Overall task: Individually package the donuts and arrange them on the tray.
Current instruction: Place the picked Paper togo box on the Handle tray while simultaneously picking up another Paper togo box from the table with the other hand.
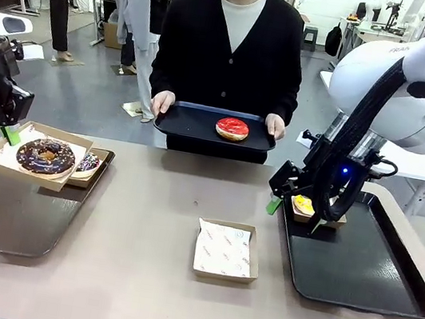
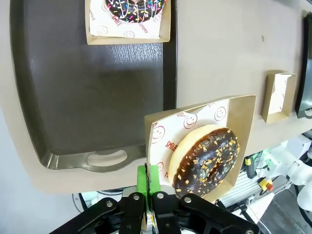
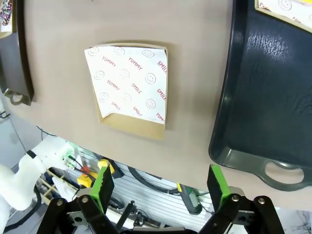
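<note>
Landmark: the empty box (image 1: 224, 250), paper-lined, in the middle of the table.
Left pincer (image 2: 148, 181): clenched on one wall of the carried box (image 2: 241, 117), well left of the empty box. I could not tell whether my pads gripped cardboard, liner or both.
Chocolate donut (image 2: 204, 158): lay in the carried box, on the side away from my pads, over the edge of the left tray (image 1: 17, 218).
Sprinkled donut (image 1: 88, 162): boxed on the left tray, left of and beyond the empty box, near the carried box.
Yellow donut (image 1: 303, 204): boxed on the right tray (image 1: 372, 274), right of and beyond the empty box.
Red donut (image 1: 232, 129): unboxed on the person's tray (image 1: 182, 122), straight beyond the empty box.
Right pincer (image 3: 160, 181): released, fingers spread, holding nothing, just right of the empty box by the right tray's rim.
Risk 1: the single-edge pinch carried all the load. In my judgement the wall could bend or slip, tipping the chocolate donut out.
Risk 2: if only liner was pinched, it could pull free of the cardboard.
Risk 3: setting down too close could knock the sprinkled donut's box.
Risk 4: a low corner could catch the left tray's rim.
Risk 5: my right fingers could strike the right tray's rim, or meet the person's hand bringing the red donut to the empty box.
</note>
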`<state>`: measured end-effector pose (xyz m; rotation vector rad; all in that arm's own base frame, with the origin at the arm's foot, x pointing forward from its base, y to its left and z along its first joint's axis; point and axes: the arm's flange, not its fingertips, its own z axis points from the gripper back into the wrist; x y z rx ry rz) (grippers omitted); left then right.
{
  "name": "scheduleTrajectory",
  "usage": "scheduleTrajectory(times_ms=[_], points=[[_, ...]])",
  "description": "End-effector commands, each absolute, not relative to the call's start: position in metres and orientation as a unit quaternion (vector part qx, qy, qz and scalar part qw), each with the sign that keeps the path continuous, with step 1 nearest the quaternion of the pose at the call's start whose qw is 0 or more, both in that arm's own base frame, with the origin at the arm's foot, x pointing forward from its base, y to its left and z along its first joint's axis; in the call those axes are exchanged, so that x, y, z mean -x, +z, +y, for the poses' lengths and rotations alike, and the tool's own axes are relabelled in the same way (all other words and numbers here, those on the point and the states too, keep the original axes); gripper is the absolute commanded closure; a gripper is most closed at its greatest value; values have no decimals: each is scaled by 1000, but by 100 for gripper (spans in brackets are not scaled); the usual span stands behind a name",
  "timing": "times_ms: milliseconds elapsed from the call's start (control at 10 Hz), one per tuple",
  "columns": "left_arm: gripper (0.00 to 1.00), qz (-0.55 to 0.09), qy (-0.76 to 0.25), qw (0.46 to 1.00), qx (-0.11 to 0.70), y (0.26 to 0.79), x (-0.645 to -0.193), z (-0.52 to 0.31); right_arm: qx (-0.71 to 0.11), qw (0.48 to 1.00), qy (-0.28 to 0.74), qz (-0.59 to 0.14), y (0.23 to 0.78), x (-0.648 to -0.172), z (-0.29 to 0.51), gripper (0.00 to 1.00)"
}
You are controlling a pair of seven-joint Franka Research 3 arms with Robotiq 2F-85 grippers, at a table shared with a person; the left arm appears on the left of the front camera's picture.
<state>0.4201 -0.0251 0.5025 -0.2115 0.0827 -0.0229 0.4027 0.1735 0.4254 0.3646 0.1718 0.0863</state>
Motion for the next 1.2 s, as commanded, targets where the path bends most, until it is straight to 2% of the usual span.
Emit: scheduleTrajectory(times_ms=[0, 800, 1100], points=[[99, 37, -11, 993, 113, 509, -418, -27, -180, 979, 48, 83, 426, -399, 180, 0], [99, 38, -12, 994, 106, 506, -420, -26, -181, 978, 50, 85, 427, -400, 179, 0], [99, 28, 3, 998, 58, 483, -423, -29, -101, 993, 39, 44, 425, -404, 219, 0]])
